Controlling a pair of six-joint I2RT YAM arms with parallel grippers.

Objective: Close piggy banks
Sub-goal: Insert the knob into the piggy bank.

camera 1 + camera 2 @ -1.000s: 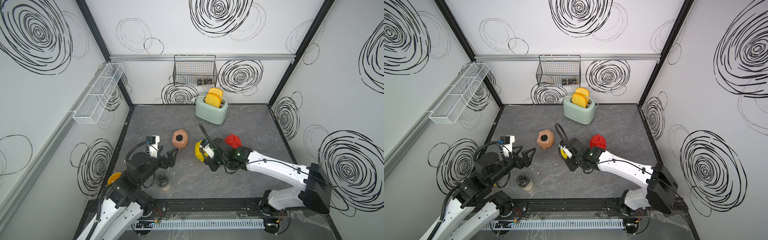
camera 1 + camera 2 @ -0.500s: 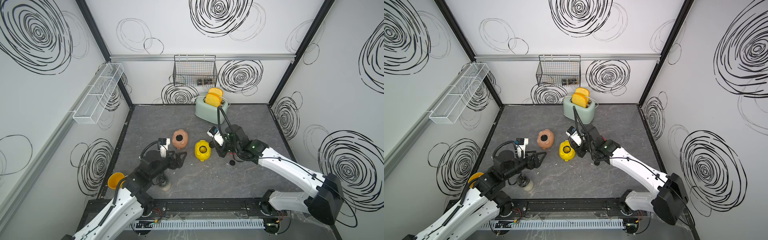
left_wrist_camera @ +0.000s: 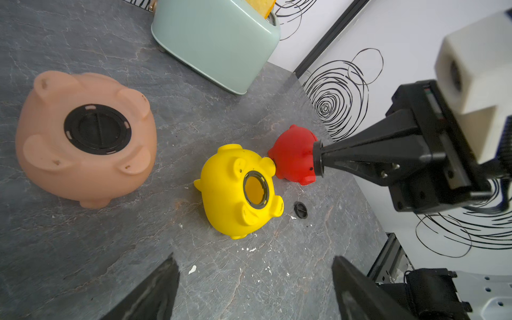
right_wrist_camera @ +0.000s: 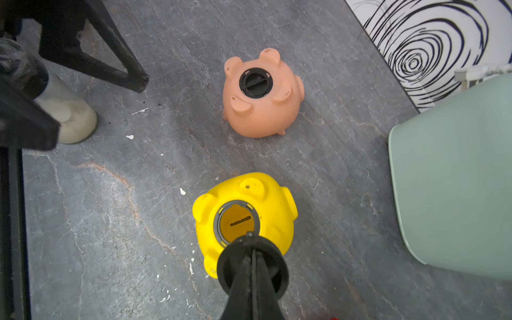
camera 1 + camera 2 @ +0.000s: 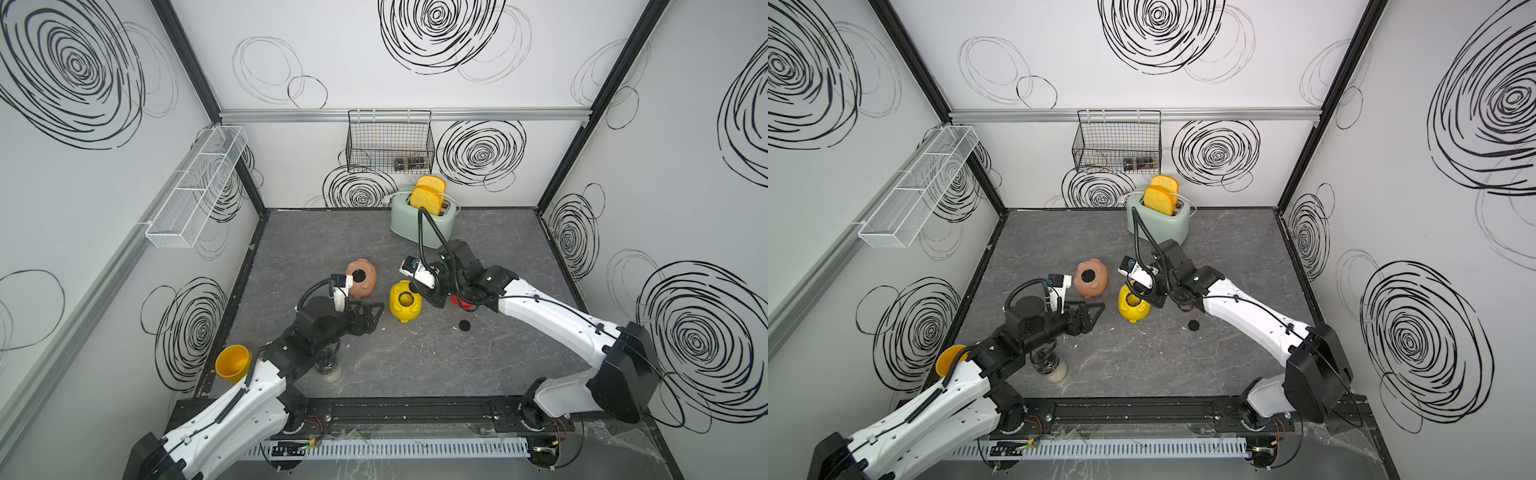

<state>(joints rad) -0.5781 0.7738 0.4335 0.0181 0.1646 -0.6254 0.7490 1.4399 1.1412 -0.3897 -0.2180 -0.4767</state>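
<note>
Three piggy banks are on the grey floor. The pale pink one [image 5: 361,277] [image 5: 1091,277] [image 3: 86,138] [image 4: 261,94] has a black plug in its belly hole. The yellow one [image 5: 405,306] [image 5: 1133,306] [image 3: 238,191] [image 4: 243,216] has an open hole. The red one [image 3: 295,159] [image 5: 463,302] is mostly hidden under my right arm in both top views. My right gripper [image 5: 428,297] [image 5: 1152,298] [image 4: 252,263] is shut on a round black plug [image 3: 317,159], just above the rim of the yellow pig's hole. My left gripper [image 5: 378,318] [image 5: 1096,316] [image 3: 254,259] stands open and empty, short of the yellow pig.
A second black plug [image 5: 464,325] [image 3: 300,209] lies on the floor beside the yellow pig. A mint-green toaster [image 5: 419,224] with toast stands at the back. A yellow mug [image 5: 232,361] and a glass jar [image 5: 328,368] sit by my left arm. A wire basket [image 5: 388,141] hangs on the back wall.
My right arm has risen from low beside the yellow pig to just above it. My left arm has reached further in towards the yellow pig, its fingers slightly narrower.
</note>
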